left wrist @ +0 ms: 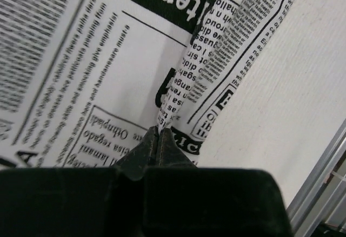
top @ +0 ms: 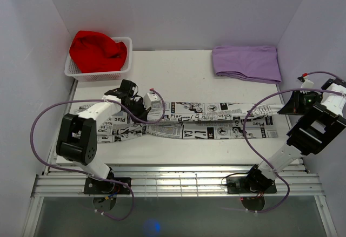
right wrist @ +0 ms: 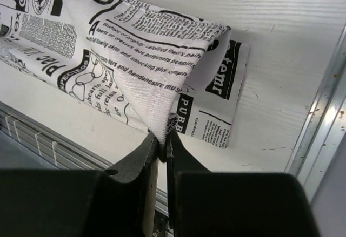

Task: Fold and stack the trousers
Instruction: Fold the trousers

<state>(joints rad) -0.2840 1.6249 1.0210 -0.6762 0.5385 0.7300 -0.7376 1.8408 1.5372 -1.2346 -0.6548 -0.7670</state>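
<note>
Printed trousers (top: 205, 122), stretched lengthwise between two pincers.
Raised fold partway along clamped in left pincer (left wrist: 159, 134); hem corner at one end clamped in right pincer (right wrist: 162, 137); remainder lying on surface (top: 178, 75).

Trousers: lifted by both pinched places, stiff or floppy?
Likely floppy: the trousers drape in soft folds where the right hand pinches a hem corner. The long middle span would probably sag between the hands. Probably light: the left hand holds up a thin fold by fingertips alone.
</note>
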